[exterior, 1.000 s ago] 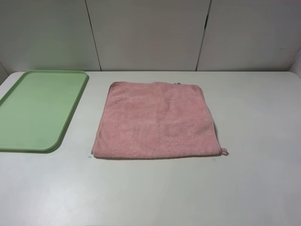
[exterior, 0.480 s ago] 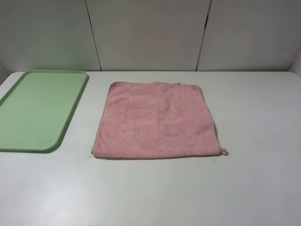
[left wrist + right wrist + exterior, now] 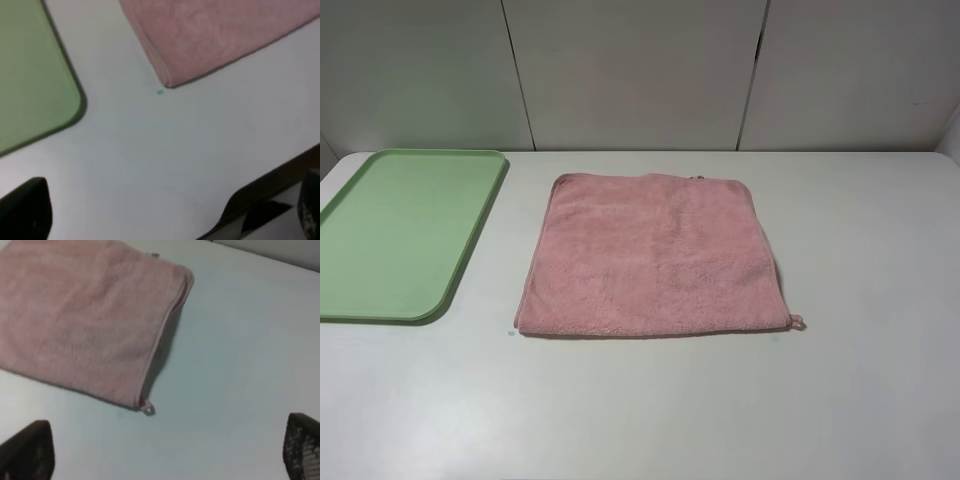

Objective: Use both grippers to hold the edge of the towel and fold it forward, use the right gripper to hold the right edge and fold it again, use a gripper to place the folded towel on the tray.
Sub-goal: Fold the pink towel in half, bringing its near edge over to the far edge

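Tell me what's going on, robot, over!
Left gripper open, empty. Right gripper open, empty. Pink towel flat on table, untouched, beside green tray. Nothing on towel or tray. Over.

The pink towel lies flat, just right of the light-green tray.

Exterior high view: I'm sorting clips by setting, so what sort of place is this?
Probably a lab or test bench rather than a home: a bare white table, plain grey wall panels behind it, and only a pink towel and a green tray laid out.
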Controlling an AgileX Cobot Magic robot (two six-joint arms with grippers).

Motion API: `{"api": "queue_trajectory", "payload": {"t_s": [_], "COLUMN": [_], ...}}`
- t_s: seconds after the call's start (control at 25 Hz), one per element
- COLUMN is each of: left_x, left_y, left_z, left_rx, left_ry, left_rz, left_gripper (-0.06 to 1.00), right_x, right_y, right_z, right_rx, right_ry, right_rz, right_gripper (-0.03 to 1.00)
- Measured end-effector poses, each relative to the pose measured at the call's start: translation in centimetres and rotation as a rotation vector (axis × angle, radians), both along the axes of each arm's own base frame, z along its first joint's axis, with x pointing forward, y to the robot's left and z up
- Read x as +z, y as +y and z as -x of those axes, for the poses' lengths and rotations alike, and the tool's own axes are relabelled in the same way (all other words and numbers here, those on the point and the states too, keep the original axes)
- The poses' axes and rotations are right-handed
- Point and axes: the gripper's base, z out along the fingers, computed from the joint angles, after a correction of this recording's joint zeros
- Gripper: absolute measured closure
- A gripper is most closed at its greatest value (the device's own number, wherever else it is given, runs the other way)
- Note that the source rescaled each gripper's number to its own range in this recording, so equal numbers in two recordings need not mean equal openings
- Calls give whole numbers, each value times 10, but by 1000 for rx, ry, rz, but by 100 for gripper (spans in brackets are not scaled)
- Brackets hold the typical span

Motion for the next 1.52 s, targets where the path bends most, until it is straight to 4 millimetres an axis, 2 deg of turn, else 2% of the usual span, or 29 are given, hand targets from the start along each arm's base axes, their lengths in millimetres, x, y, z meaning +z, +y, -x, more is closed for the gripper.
{"api": "queue_trajectory", "payload": {"t_s": [0.16,0.36,0.52,0.8,1.24,1.52], "left_x": [-2,-15,-27,-41,-71,-90], "left_y": [-14,-30,-41,-56,-67,-77], "left_z": [-22,-44,-58,-76,-109,-127], "left_rx": [-122,-268,-398,-598,-751,-862], "left_ry": [59,146,190,162,176,150], "left_rz": [-74,-166,-237,-320,-459,-500], "left_gripper": [-4,-4,-4,-4,-4,-4], "right_x": [-4,-14,-24,-41,-63,-82], "right_y": [4,11,15,20,25,28], "right_z": [-17,-40,-59,-91,-121,-139], "right_rx": [75,176,263,414,592,640], "right_ry": [40,121,180,197,205,253], "right_rz": [86,166,249,390,536,561], "right_gripper": [-3,-3,-3,-3,-3,-3]}}
